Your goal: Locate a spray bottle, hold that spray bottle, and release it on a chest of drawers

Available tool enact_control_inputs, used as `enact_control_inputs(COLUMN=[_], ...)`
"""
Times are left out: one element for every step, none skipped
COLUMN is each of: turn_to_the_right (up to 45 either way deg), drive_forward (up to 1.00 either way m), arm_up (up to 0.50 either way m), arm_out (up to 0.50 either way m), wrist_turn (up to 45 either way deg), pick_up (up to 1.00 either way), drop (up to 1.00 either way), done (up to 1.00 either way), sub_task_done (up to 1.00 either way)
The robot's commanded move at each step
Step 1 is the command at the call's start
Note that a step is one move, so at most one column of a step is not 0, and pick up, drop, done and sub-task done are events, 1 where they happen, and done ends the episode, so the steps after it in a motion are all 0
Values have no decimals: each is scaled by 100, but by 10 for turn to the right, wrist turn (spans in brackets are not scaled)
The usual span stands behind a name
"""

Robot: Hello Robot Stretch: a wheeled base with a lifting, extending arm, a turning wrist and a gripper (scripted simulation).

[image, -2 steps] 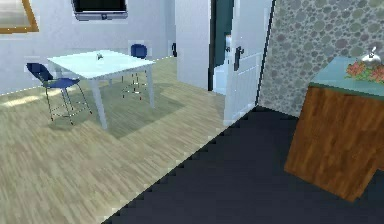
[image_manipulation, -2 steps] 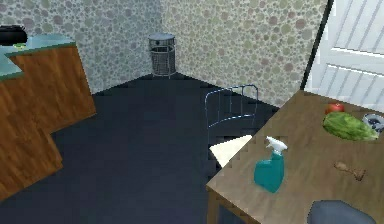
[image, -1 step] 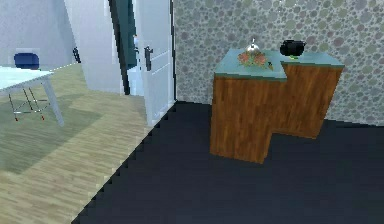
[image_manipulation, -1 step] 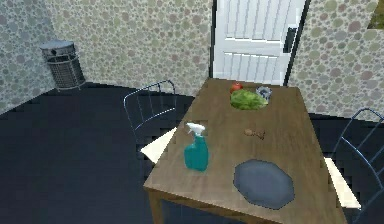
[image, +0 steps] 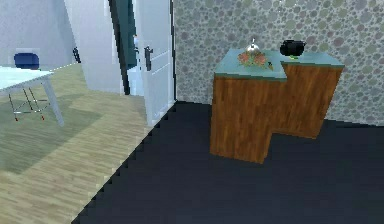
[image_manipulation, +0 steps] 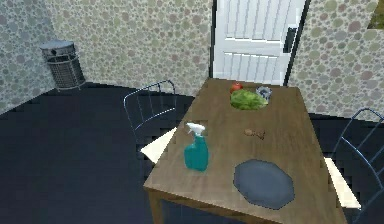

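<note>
A teal spray bottle [image_manipulation: 196, 148] with a white trigger head stands upright on a wooden table [image_manipulation: 225, 120], near the table's left edge. In the forward view a wooden counter [image: 268, 105] with a pale teal top stands against the pebble-patterned wall; it carries a small silver-topped thing [image: 254, 47], some reddish items [image: 256, 61] and a dark round object [image: 293, 48].
On the wooden table lie a dark plate [image_manipulation: 264, 184], a green and red item [image_manipulation: 243, 99], a grey bowl [image_manipulation: 264, 94] and a small brown thing [image_manipulation: 253, 131]. Wire chairs [image_manipulation: 152, 110] flank it, and a white door [image_manipulation: 256, 40] stands behind. A grey bin [image_manipulation: 62, 64] sits at the wall. An open white door [image: 152, 60] and a white table [image: 25, 85] show ahead.
</note>
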Motion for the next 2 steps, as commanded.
enact_control_inputs(turn_to_the_right=[0,0], drive_forward=[0,0], arm_up=[12,0], arm_out=[0,34], wrist_turn=[0,0], pick_up=[0,0], drop=[0,0], done=[0,0], sub_task_done=[0,0])
